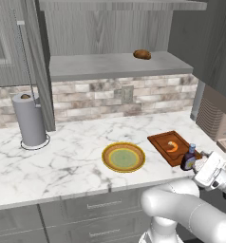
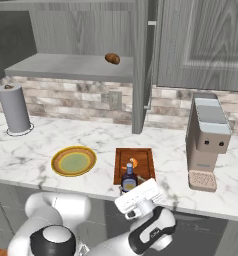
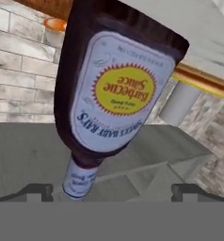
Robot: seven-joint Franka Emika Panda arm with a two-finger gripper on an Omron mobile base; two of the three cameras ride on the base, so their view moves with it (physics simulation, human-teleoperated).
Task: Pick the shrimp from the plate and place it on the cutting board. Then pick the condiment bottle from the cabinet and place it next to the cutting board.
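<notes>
Shrimp (image 1: pixel 172 146), a small orange curl, lies on the reddish-brown cutting board (image 1: pixel 160 142), which suggests the first half of the job is settled; the round plate (image 1: pixel 108 163) beside it, yellow-orange at the rim and pale green at the centre, carries nothing. The wooden board, rectangular with a grooved border, sits near the front edge of the white, grey-veined marble counter (image 1: pixel 62 156).

At the board's near corner stands the condiment bottle (image 1: pixel 189 159), upright on the counter, touching or just beside the board; which of the two is hard to tell. Dark brown and glossy, it narrows to a slim neck with a bluish cap. Seen from the hand, where it appears upside down because the camera is rolled, its pale label reads as barbecue sauce around a yellow sunburst.

Just in front of the bottle hangs the end effector (image 3: pixel 112 192), its two dark fingertips (image 3: pixel 38 190) spread as wide as they go on either side of the neck and clear of it. That spacing reads as a bottle standing free rather than gripped, and the spot fits the task's call for a place next to the board.

Above, the grey wood-grain cabinet (image 1: pixel 110 66) stands with its tall door (image 1: pixel 36 61) swung open, a brown rounded lump (image 1: pixel 142 54) alone on its shelf. A paper towel roll (image 1: pixel 29 118) stands at the far left against the brick backsplash, and a boxy beige appliance (image 2: pixel 207 140) to the right.
</notes>
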